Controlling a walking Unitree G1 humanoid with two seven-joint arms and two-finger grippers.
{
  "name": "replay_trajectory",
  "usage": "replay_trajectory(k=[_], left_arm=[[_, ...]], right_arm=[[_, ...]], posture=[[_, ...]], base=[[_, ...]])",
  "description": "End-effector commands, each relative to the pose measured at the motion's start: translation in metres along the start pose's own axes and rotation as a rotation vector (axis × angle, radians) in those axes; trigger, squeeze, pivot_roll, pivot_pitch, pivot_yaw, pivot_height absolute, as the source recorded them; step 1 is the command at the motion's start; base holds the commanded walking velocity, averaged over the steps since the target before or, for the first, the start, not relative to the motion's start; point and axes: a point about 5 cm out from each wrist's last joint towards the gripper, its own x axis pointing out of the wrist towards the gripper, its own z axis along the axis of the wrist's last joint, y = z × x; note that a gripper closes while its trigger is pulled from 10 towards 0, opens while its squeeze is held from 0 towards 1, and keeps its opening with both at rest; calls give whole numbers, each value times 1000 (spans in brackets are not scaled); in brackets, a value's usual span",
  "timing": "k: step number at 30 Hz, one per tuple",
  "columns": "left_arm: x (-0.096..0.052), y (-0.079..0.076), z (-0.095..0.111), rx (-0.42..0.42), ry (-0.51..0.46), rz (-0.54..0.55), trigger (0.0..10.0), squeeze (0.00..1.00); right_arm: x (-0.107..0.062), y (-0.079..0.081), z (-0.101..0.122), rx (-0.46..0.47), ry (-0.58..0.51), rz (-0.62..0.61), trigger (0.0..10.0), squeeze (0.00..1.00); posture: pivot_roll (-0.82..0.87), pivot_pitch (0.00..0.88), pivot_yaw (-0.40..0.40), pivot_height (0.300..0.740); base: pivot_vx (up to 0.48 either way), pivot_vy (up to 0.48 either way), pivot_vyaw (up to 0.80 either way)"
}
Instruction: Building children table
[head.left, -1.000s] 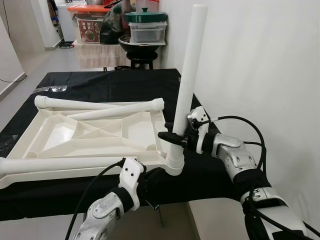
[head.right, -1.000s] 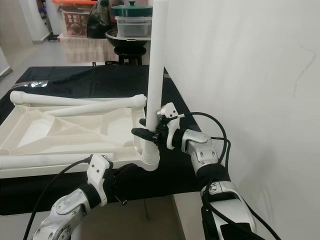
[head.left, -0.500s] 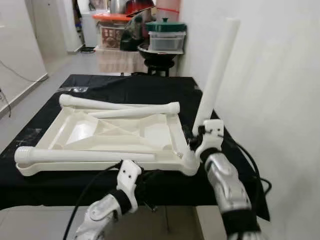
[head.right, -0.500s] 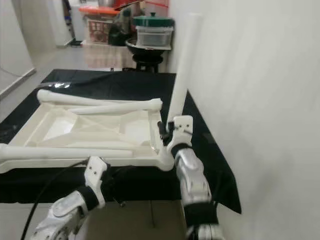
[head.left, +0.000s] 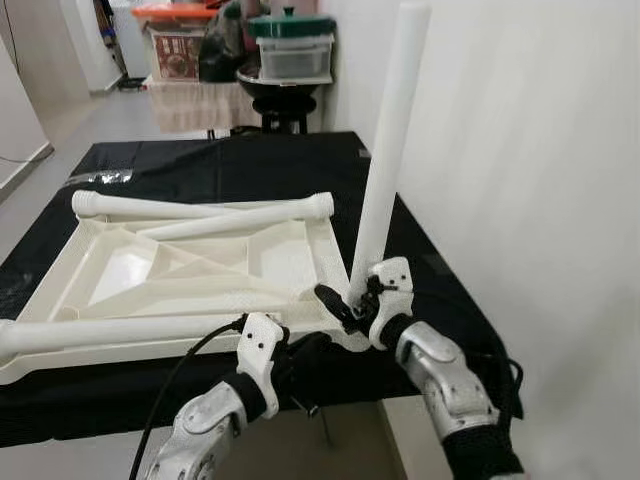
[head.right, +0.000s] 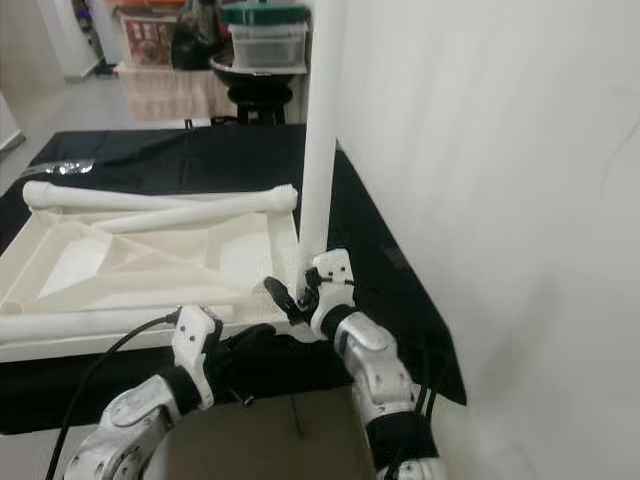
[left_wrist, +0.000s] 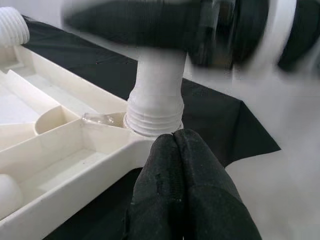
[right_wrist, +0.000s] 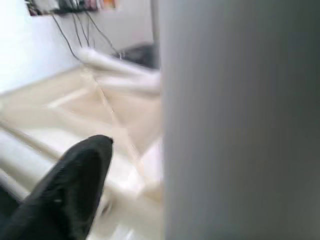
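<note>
A white upturned tabletop (head.left: 180, 270) lies on the black-clothed table (head.left: 250, 160). One white leg (head.left: 385, 150) stands upright in its near right corner socket, with its threaded base (left_wrist: 155, 117) seated in the corner. My right gripper (head.left: 340, 305) is low at that base and open, one black finger (right_wrist: 75, 175) standing apart from the leg (right_wrist: 240, 120). My left gripper (left_wrist: 175, 137) is shut on nothing, with its tip against the tabletop's corner edge just below the socket. A loose leg (head.left: 120, 330) lies along the front, and two more (head.left: 200, 210) lie at the back.
A white wall (head.left: 520, 150) runs close along the table's right side. Behind the table a stool carries a pot and stacked containers (head.left: 285, 70). Grey floor (head.left: 30, 160) shows on the left. The table's front edge is near my arms.
The camera has swayed. My right gripper has slid down the upright leg to its base, and it no longer clamps across it. The left gripper stays under the front corner.
</note>
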Motion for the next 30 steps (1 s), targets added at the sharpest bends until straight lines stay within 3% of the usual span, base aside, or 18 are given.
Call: replay_trajectory(k=[1,6,11,12,14,15,23,30], left_arm=[[1,1,-1,-3,10,-2,10000,0],[3,1,-1,-4,11,-4,10000,0],[3,1,-2,-2,11,0,10000,0],[4,1,-2,-1,11,2,10000,0],[4,1,-2,-1,11,2,10000,0],[4,1,-2,0,11,3,10000,0],[4,1,-2,4,13,5,10000,0],[5,1,-2,1,15,2,10000,0]], right_arm=[[4,-2,2,-51,12,87,10000,0],[9,-13,13,-100,35,235,10000,0],[9,-14,15,-100,76,401,10000,0],[9,-15,15,-86,88,437,6902,0],[9,-15,15,-86,88,437,6902,0],[10,-18,15,-72,94,448,0,0],[11,-26,16,-69,93,400,0,0],[-1,-41,10,-107,103,248,0,0]], posture=[[-58,0,-46,740],[-55,0,-50,740],[-45,0,-56,740],[-45,0,-56,740],[-45,0,-56,740],[-42,0,-60,740],[-48,0,-55,740],[-50,0,-56,740]], base=[[0,0,0],[0,0,0],[0,0,0],[0,0,0],[0,0,0],[0,0,0],[0,0,0],[0,0,0]])
